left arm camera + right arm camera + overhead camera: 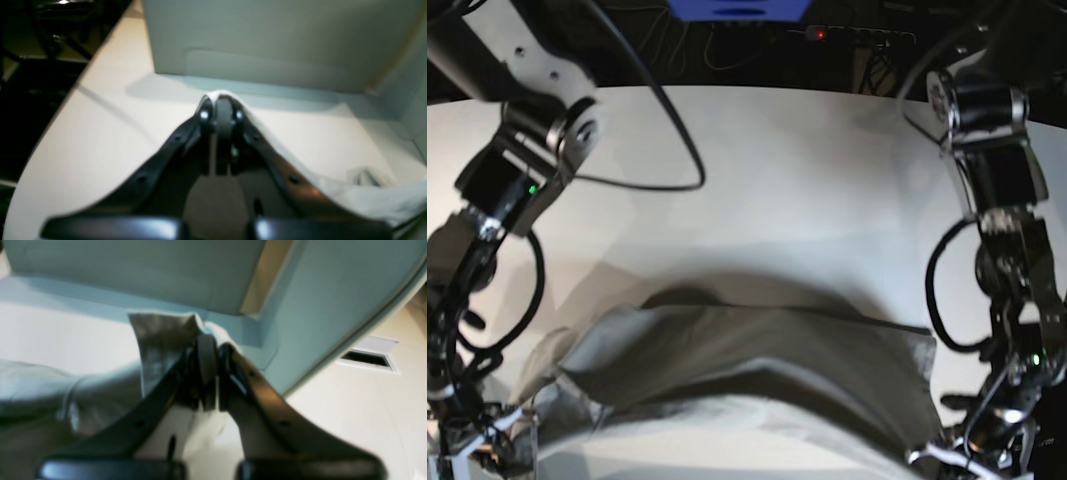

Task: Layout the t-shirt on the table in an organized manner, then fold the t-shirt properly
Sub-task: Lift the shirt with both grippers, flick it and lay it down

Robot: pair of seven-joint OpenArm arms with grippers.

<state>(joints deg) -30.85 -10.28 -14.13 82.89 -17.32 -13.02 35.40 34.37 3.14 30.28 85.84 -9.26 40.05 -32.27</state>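
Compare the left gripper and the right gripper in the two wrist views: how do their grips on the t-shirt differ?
The left gripper shows only a thin pale edge of the t-shirt above its tips; the right gripper has a broad flap standing up beside it. At the left gripper the cloth trails away to the view's right; at the right gripper it bunches on the view's left. Both are shut on the t-shirt, above the white table.

I see my left gripper (221,100) with its jaws closed together, a thin edge of the t-shirt (363,196) pinched at the tips. The pale cloth runs down along the right finger and bunches at lower right. Below lies the white table (100,140), its curved edge at left. A pale box (267,43) stands just beyond the tips
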